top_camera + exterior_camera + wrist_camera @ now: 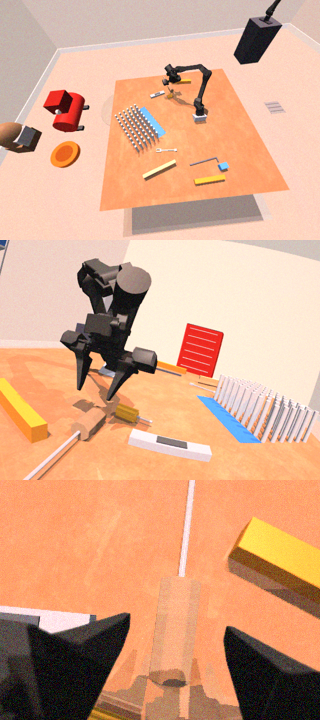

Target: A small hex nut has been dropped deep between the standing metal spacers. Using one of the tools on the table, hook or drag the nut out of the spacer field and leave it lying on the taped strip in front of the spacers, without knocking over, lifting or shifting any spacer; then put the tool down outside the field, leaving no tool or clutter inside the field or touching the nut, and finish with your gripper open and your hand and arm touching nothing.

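My gripper (94, 394) (176, 626) is open and empty, its fingertips above the table on either side of a wooden handle in the wrist view. The handle (90, 422) (175, 645) lies on the table below with a thin pale rod (51, 458) (186, 530); the rod's far end is outside both views. The standing spacers (156, 134) (270, 424) are upright in rows. The blue taped strip (153, 121) (227, 420) lies along their front. I cannot make out the hex nut. A fork-ended tool (169, 150) and a dark bent rod (202, 161) lie on the table.
A yellow screwdriver (169, 96) (126, 412) and a white bar (154, 95) (144, 441) lie near the handle. A yellow bar (186, 81) (20, 410) (285, 557) is on its other side. A cream bar (159, 169), another yellow bar (209, 179) and a blue block (223, 166) lie farther off.
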`<state>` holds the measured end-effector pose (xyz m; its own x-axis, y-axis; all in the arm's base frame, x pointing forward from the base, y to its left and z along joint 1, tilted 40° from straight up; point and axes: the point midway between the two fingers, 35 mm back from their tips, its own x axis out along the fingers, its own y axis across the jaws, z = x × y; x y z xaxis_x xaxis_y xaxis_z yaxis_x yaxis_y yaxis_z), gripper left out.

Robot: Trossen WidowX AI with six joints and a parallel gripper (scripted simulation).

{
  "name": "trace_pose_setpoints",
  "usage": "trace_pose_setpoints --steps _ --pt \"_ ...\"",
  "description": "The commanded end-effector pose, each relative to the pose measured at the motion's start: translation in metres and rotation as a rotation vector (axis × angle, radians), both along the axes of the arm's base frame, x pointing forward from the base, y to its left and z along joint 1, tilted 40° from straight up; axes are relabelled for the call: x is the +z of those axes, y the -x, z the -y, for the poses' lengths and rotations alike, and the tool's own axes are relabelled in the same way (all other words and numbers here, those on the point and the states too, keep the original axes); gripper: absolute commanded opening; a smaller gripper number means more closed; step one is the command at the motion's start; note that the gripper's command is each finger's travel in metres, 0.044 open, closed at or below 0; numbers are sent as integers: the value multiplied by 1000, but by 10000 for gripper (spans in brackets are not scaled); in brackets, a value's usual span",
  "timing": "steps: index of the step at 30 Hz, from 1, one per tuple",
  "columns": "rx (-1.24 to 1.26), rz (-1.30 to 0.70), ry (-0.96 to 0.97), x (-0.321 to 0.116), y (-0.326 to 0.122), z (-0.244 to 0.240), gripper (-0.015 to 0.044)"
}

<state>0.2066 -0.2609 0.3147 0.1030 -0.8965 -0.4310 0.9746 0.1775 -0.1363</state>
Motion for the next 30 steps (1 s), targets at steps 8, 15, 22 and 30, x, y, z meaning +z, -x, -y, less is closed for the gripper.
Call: trace_pose_setpoints --steps 8,15,22,30 --pt "-5 -6 -1 -12 0 11 280" --pt "-6 -7 -1 -20 -1 18 280" --pt "-5 -6 -1 -29 -1 25 280" --pt "-4 -6 1 -38 -1 33 280"
